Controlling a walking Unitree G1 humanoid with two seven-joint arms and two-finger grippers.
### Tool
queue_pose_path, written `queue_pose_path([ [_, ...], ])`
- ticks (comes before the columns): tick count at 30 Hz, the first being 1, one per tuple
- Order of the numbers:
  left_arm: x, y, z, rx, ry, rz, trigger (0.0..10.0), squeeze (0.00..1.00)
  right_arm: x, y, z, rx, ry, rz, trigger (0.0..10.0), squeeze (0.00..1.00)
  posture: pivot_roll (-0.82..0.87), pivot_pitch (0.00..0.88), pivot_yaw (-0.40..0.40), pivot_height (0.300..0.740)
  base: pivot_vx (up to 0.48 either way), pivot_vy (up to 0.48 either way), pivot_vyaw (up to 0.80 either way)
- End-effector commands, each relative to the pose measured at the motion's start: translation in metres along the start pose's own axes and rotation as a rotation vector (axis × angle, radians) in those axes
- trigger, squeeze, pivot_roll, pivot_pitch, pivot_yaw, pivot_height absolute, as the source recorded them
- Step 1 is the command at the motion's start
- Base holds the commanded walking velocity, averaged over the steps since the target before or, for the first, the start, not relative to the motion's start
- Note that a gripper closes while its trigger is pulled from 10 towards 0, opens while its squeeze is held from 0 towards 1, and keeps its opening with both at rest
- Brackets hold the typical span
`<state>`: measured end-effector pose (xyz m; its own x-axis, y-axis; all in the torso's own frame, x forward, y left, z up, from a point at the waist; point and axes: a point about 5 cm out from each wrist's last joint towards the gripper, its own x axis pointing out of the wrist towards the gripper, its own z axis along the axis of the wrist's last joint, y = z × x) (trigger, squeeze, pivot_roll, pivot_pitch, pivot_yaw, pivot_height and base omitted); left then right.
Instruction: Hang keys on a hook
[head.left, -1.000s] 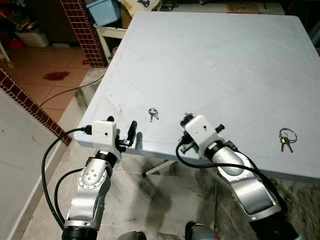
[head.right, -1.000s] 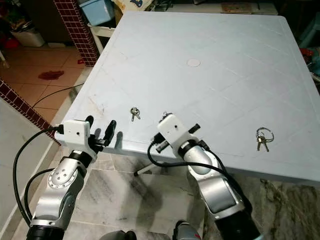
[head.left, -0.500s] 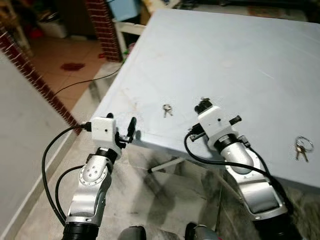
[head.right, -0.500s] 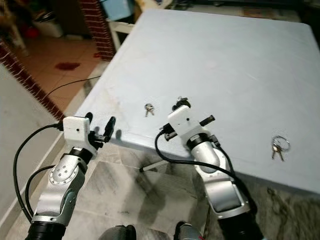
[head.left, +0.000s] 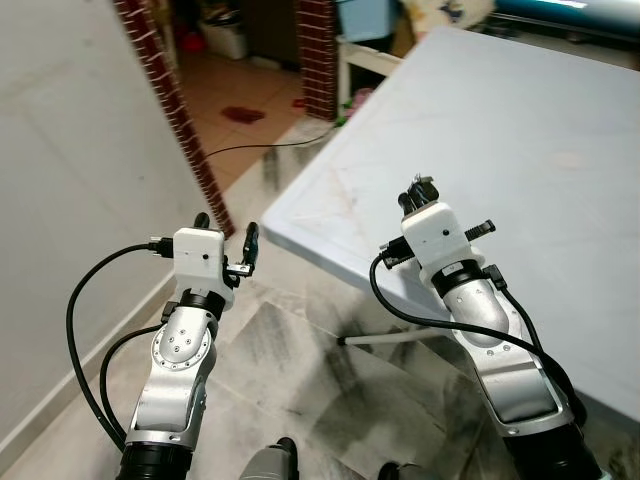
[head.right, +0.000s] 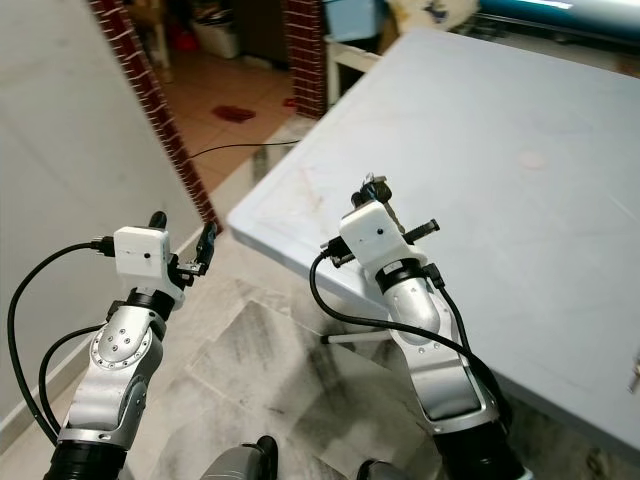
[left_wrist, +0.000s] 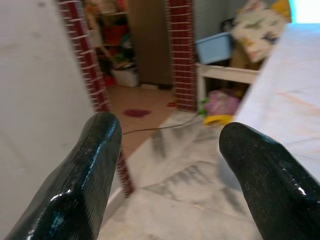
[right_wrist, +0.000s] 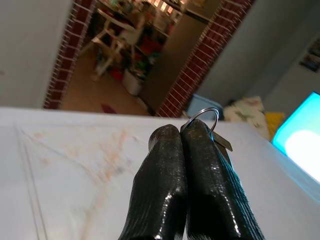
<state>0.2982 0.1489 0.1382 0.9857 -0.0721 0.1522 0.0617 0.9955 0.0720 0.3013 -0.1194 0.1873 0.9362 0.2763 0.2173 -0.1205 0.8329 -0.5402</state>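
My right gripper is held over the near left part of the pale blue table. It is shut on a small bunch of keys. In the right wrist view the silver key ring and a key blade stick out behind the closed fingertips. My left gripper is open and holds nothing. It hangs over the marble floor, left of the table's corner, and its two black fingers stand wide apart in the left wrist view.
A grey wall with a red brick edge stands close on the left. Beyond it a doorway opens onto a tiled floor with a black cable. A blue bin sits by a second brick pillar. A metal table leg lies under the table.
The whole view has swung left and nearer, bringing the wall and doorway in and pushing the table right. Both arms have moved.
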Motion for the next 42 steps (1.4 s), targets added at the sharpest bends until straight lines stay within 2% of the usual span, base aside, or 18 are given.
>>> queue_pose_path([
  [1, 0.001, 0.005, 0.005, 0.022, -0.018, 0.031, 10.0, 0.00, 0.001, -0.004, 0.011, 0.004, -0.050, -0.028, 10.0, 0.00, -0.04, 0.133, 0.077, 0.740, 0.000, 0.000, 0.80],
  [10, 0.001, 0.012, 0.001, 0.036, 0.022, 0.133, 10.0, 0.00, 0.002, 0.000, 0.011, 0.035, -0.050, -0.026, 10.0, 0.00, -0.04, 0.136, 0.078, 0.740, 0.000, 0.000, 0.80],
  [13, 0.003, 0.011, 0.002, 0.043, 0.017, 0.113, 10.0, 0.00, 0.003, 0.000, 0.012, 0.044, -0.052, -0.028, 10.0, 0.00, -0.04, 0.136, 0.078, 0.740, 0.000, 0.000, 0.80],
  [15, 0.003, 0.010, 0.002, 0.017, 0.009, 0.081, 10.0, 0.00, 0.003, 0.001, 0.012, 0.046, -0.054, -0.029, 10.0, 0.00, -0.04, 0.136, 0.078, 0.740, 0.000, 0.000, 0.80],
  [24, 0.003, 0.012, 0.000, 0.024, 0.020, 0.111, 10.0, 0.00, 0.004, 0.002, 0.014, 0.051, -0.064, -0.030, 10.0, 0.00, -0.04, 0.138, 0.078, 0.740, 0.000, 0.000, 0.80],
  [38, 0.002, 0.009, -0.004, -0.016, 0.044, 0.117, 10.0, 0.00, 0.004, 0.005, 0.013, 0.077, -0.058, -0.016, 10.0, 0.00, -0.04, 0.141, 0.067, 0.740, 0.000, 0.000, 0.80],
  [42, 0.001, 0.009, -0.006, -0.022, 0.054, 0.124, 10.0, 0.00, 0.004, 0.006, 0.013, 0.091, -0.056, -0.011, 10.0, 0.00, -0.04, 0.142, 0.061, 0.740, 0.000, 0.000, 0.14],
])
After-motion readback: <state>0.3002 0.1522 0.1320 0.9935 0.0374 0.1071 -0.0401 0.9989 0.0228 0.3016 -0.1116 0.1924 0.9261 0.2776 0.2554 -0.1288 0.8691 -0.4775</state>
